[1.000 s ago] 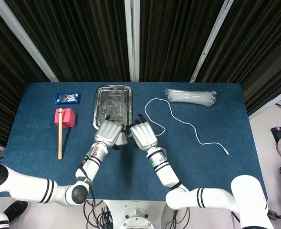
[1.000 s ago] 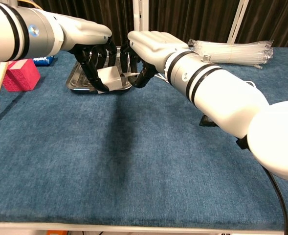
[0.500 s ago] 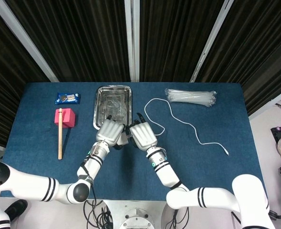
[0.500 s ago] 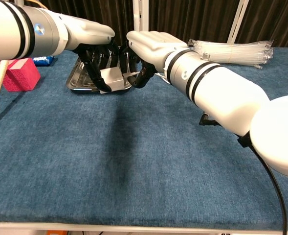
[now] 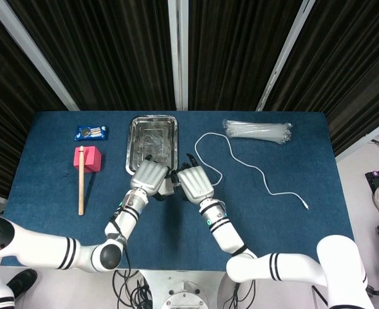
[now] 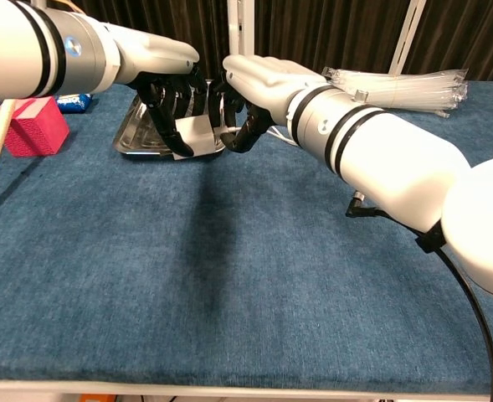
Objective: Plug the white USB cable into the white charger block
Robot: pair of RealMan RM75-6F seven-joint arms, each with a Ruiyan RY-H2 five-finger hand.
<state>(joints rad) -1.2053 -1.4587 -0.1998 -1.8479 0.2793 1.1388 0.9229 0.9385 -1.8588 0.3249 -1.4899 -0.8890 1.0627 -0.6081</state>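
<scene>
While the left hand [image 6: 166, 88] grasps the white charger block [image 6: 194, 132] and the right hand [image 6: 250, 96] pinches the USB plug [image 6: 227, 130], slight misalignment could jam insertion.

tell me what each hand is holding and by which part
The left hand grips the white charger block around its body. The right hand pinches the white USB cable near its plug end.

Black pleated curtains [image 5: 112, 51]; blue-clothed table [image 5: 273, 225]; perhaps grey floor.
</scene>
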